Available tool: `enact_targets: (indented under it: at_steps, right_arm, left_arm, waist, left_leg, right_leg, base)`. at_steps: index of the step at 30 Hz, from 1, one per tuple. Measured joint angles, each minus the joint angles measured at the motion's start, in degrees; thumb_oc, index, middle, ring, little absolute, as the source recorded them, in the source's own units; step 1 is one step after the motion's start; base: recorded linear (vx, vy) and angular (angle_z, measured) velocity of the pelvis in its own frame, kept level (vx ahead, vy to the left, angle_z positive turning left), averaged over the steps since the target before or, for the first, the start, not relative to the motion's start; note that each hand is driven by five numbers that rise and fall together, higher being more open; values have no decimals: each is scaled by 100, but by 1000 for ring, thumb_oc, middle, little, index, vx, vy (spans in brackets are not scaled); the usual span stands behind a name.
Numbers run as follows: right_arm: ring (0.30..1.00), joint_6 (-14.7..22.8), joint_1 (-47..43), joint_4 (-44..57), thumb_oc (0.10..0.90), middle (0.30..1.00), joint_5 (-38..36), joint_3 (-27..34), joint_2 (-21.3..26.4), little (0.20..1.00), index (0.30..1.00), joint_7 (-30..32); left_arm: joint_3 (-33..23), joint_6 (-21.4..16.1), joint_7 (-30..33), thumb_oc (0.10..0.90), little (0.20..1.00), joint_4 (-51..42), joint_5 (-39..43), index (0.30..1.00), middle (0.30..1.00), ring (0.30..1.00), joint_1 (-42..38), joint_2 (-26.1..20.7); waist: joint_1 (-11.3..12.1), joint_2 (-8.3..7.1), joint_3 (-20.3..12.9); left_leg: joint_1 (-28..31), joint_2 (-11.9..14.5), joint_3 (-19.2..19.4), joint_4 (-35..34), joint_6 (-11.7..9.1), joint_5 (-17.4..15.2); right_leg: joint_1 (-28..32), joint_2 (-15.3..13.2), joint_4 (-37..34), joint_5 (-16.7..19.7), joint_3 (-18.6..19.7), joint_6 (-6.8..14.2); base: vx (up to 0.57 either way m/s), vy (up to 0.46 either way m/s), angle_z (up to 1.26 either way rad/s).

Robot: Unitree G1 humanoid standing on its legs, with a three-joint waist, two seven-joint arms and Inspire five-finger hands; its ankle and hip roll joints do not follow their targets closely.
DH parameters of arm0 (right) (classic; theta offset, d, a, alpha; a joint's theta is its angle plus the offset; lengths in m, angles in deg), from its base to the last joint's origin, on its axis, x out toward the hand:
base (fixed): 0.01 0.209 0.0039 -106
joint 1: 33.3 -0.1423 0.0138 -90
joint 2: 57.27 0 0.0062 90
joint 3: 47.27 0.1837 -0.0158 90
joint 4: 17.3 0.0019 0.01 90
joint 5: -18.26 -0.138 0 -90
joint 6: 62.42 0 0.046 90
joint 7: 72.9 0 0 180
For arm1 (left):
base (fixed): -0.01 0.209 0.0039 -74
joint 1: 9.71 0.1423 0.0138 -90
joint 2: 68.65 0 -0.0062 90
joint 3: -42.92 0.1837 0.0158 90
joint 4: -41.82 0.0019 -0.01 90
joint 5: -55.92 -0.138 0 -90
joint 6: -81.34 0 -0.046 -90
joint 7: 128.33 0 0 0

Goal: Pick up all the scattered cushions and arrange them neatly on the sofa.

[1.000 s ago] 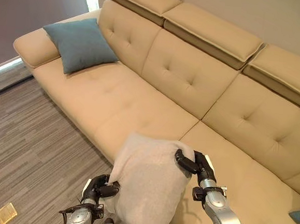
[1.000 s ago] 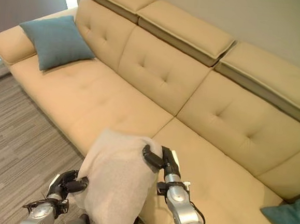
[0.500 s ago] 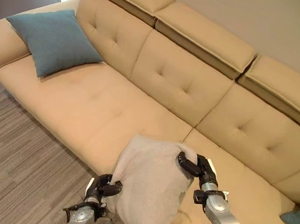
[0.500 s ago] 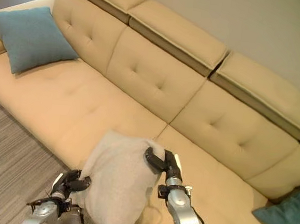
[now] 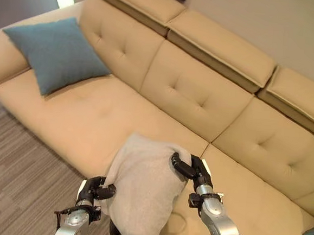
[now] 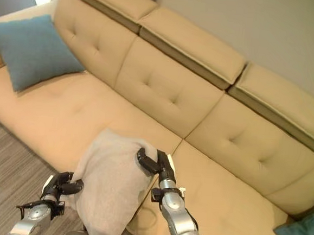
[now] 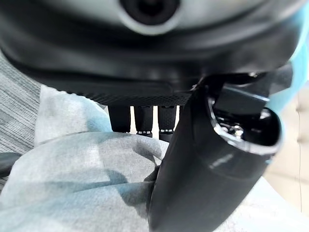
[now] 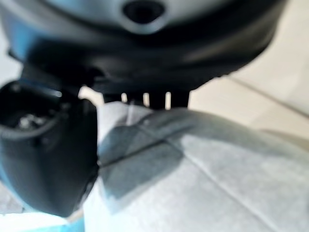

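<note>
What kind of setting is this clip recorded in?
Most likely a home living room. A long beige tufted sofa with headrests stands against a plain wall on grey striped flooring, a teal square cushion at its armrest. Both hands, left and right, grip a light grey cushion.

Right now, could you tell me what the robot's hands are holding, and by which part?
Both hold the beige cushion: the right hand pinches its upper right corner, and the left hand grips its left edge lower down.
</note>
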Motion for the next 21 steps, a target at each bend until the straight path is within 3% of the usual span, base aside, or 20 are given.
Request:
enact_targets:
  at_steps: [5, 7, 17, 20, 21]
  right_arm:
    - [300, -2, 126, -6, 400, 300, 3, 242, 212, 300, 300, -10]
    - [300, 3, 223, -3, 400, 300, 69, 376, 200, 300, 300, -5]
    - [300, 4, 532, -19, 400, 300, 234, 681, 495, 300, 300, -12]
    - [300, 5, 524, -44, 400, 300, 240, 747, 468, 300, 300, 2]
    - [300, 8, 503, -64, 400, 300, 239, 744, 460, 300, 300, 6]
  left_arm:
    - [-40, 1, -6, 400, 300, -106, -182, 300, 300, 300, 34, 206]
    - [1, 1, -12, 400, 300, -169, -238, 300, 300, 300, 22, 260]
    - [85, 1, -127, 400, 300, -235, -611, 300, 300, 300, 42, 491]
    - [85, 1, -125, 400, 300, -242, -636, 300, 300, 300, -70, 479]
    - [72, 1, -121, 400, 300, -240, -635, 300, 300, 300, -101, 458]
  waist:
    - [-193, 200, -38]
    - [-476, 299, -76]
    - [-676, 757, -329]
    - [-722, 765, -335]
    - [-721, 742, -322]
  left_leg:
    - [142, 134, 250, -227, -173, 83]
    - [149, 183, 264, -228, -237, 118]
    - [357, 384, 436, -223, -336, 111]
    - [348, 435, 410, -119, -348, 109]
    - [277, 506, 380, 139, -470, 87]
  right_leg:
    - [-99, 132, -33, -49, 86, 15]
    - [-60, 215, -161, -52, 40, 0]
    - [188, 499, -514, -11, 297, -94]
    - [263, 542, -583, -27, 311, -118]
    - [208, 567, -514, -130, 325, -189]
  base:
    - [38, -63, -27]
    - [61, -114, -20]
    - [52, -156, -11]
    - [-49, -223, -1]
    - [-149, -225, -24]
